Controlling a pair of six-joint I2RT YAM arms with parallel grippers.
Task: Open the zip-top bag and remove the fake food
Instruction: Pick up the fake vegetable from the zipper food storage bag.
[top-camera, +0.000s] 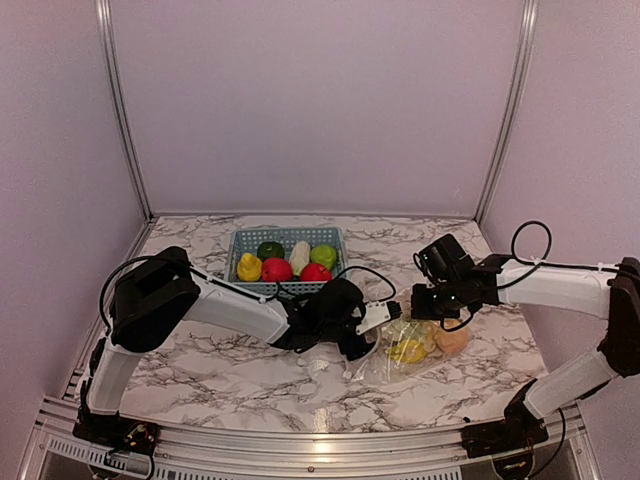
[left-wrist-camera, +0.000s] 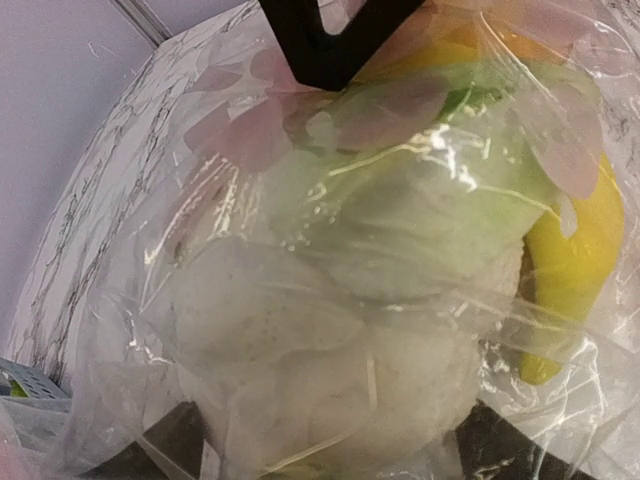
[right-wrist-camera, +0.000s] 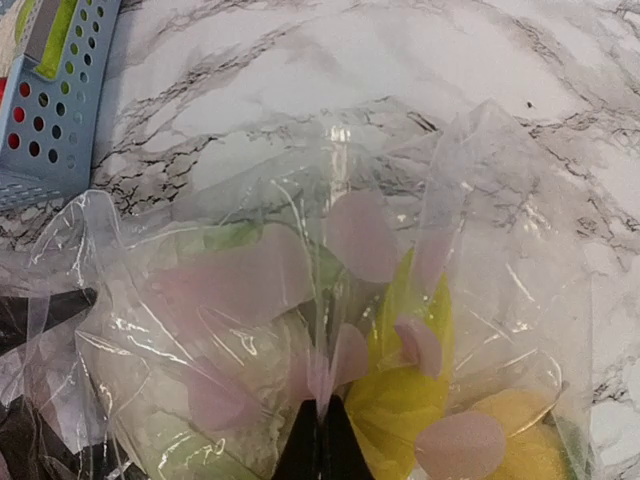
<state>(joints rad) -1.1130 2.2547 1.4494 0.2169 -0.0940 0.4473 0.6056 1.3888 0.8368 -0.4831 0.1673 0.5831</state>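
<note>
right end effector tight on zip-top bag

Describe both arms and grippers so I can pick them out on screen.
Both arms match: white tubular links joined by bulky black joints. The left arm has a thin black cable arching over its wrist, and the left gripper carries a white block. The right arm has a black cable loop above its forearm, and the right gripper ends in slim black fingers.

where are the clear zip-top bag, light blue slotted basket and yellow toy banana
clear zip-top bag (right-wrist-camera: 300, 240), right wrist, film
light blue slotted basket (top-camera: 290, 232), top external, far rim
yellow toy banana (left-wrist-camera: 575, 270), left wrist, middle
</note>
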